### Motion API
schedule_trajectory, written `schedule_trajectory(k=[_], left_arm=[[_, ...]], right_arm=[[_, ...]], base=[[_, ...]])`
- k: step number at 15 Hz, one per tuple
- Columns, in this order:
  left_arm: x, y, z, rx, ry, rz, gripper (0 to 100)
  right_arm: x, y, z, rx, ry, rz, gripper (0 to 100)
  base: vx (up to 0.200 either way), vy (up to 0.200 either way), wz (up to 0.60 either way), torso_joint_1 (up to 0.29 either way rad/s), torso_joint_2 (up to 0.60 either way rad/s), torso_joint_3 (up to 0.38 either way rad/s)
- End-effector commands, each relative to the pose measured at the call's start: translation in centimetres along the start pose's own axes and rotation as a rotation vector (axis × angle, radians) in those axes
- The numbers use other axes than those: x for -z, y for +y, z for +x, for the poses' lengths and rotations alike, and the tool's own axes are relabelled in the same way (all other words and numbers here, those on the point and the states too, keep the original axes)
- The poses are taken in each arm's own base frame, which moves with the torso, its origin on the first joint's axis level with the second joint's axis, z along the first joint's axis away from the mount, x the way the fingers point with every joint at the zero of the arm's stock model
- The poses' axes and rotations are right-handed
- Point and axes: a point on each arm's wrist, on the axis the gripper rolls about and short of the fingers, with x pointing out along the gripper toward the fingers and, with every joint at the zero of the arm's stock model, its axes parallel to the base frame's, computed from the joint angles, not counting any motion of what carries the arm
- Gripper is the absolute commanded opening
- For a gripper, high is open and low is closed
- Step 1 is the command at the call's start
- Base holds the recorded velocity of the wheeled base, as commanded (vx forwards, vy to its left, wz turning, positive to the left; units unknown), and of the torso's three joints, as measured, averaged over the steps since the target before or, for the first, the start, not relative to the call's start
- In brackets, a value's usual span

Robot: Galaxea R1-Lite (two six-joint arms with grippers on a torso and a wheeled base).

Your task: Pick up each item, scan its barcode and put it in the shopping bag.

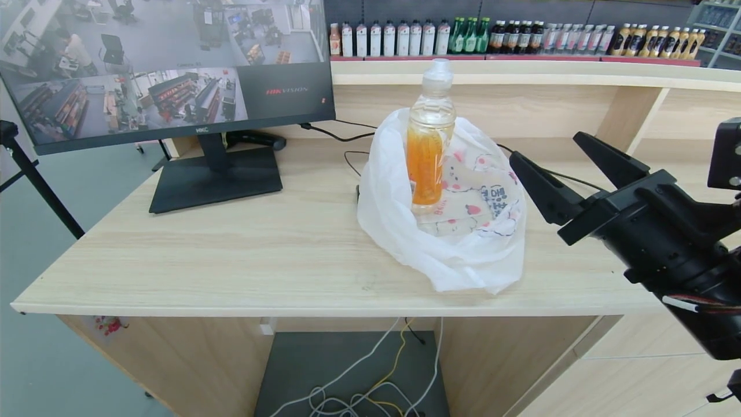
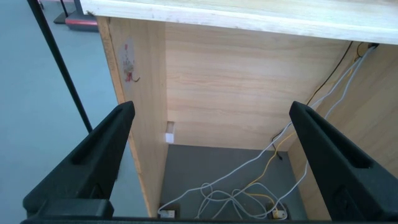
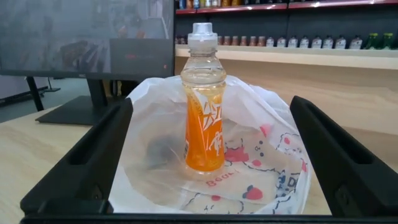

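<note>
Black right gripper [image 1: 544, 146], frame right, wide and empty near white plastic shopping bag [image 1: 386, 223], centre, with upright orange-drink bottle [image 1: 427, 162] apparently bagged; next, withdraw.

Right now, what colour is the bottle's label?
Orange label on the bottle, clearest in the right wrist view.

The bottle [image 1: 429, 139] stands upright in the shopping bag [image 1: 463, 255] on the table [image 1: 231, 255], just before the right tool [image 1: 545, 146] and apart from it. The monitor [image 1: 168, 69] stands well left of that tool, at the table's back. Cables [image 2: 224, 198] lie on the floor under the table, before the left tool [image 2: 211, 109].
</note>
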Motion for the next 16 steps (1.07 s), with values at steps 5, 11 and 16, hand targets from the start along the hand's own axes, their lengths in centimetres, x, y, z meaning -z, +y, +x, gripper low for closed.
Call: schedule_trajectory(k=[5, 11, 16], left_arm=[[0.0, 0.0, 0.0, 0.002, -0.001, 0.018, 100], [0.0, 0.0, 0.0, 0.001, -0.001, 0.015, 100], [0.0, 0.0, 0.0, 0.002, -0.001, 0.015, 100]], right_arm=[[-1.1, -0.1, -0.9, 0.001, -0.028, 0.0, 100], [-1.3, -0.1, -1.4, 0.001, -0.026, -0.001, 100], [-1.2, -0.1, -1.6, 0.0, -0.02, -0.003, 100]], base=[[0.0, 0.0, 0.0, 0.0, 0.0, 0.0], [0.0, -0.1, 0.0, 0.0, 0.0, 0.002], [0.0, -0.2, 0.0, 0.004, 0.0, 0.001]])
